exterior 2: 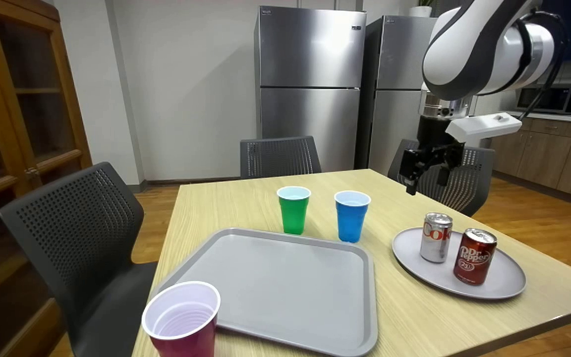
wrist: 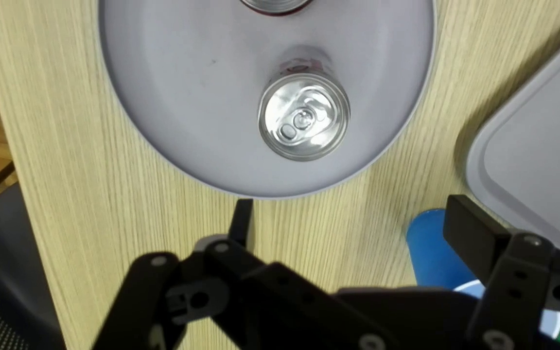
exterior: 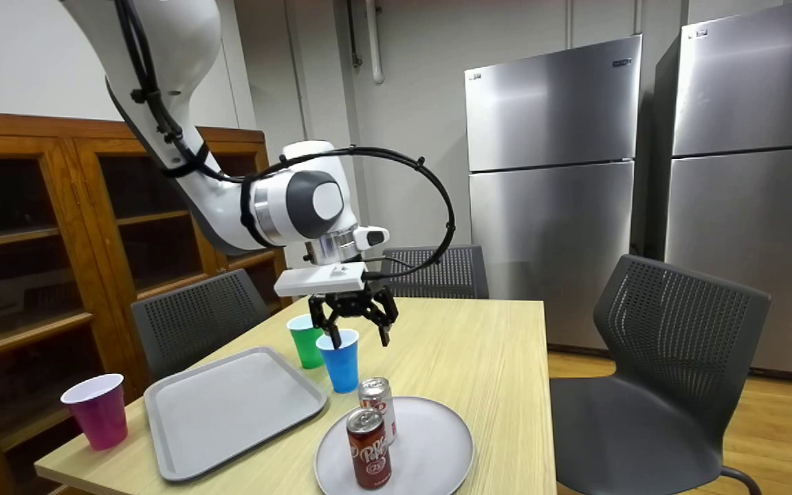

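- End effector (exterior: 360, 337) hangs over the table (exterior: 478, 357) with its fingers spread apart, nothing between them and nothing touched.
- Silver Coke can (exterior 2: 435, 239), apparently the nearest thing below it, stands upright on the round grey plate (exterior 2: 506, 277); a descent slightly off line could bring one finger down on the lid or the plate rim, tilting what rests there.
- Dr Pepper can (exterior 2: 474, 258) stands upright on the same plate, near the Coke can but apart; the gap looks modest, so a spread finger might clip it and topple both.
- That plate lies near the table edge facing the dark chair (exterior: 671, 337); a sideways shove could slide it, cans and all, towards that edge.
- Blue plastic cup (exterior 2: 351, 218), farther in from that edge and just beside the rectangular grey tray (exterior 2: 290, 287), looks light and narrow-footed; a low sideways swing could tip it against the green cup (exterior 2: 294, 214).
- Purple plastic cup (exterior: 98, 418) stands close to a table corner, where a nudged tray could push it off.
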`<state>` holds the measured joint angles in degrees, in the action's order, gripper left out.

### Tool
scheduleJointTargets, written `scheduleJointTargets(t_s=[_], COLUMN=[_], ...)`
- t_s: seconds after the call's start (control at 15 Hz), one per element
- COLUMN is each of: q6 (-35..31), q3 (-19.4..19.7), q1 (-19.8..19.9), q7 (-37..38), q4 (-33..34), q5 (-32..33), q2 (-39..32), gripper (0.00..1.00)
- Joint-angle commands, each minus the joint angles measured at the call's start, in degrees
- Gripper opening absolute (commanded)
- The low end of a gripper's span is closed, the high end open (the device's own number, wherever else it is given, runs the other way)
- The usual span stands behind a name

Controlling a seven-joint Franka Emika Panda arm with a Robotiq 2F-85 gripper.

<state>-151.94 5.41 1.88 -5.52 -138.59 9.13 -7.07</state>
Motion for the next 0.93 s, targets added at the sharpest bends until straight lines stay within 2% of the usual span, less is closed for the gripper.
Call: scheduleJointTargets(t_s=[0.0, 0.87], q6=[-1.82, -4.11], q3=[0.46, 1.43], q1=[1.07, 0.72], q7=[0.28, 0.91], q4=[-0.40, 0.22], q5=[1.73, 2.44], q2=[-1.02, -6.20], gripper=[1.00, 1.00])
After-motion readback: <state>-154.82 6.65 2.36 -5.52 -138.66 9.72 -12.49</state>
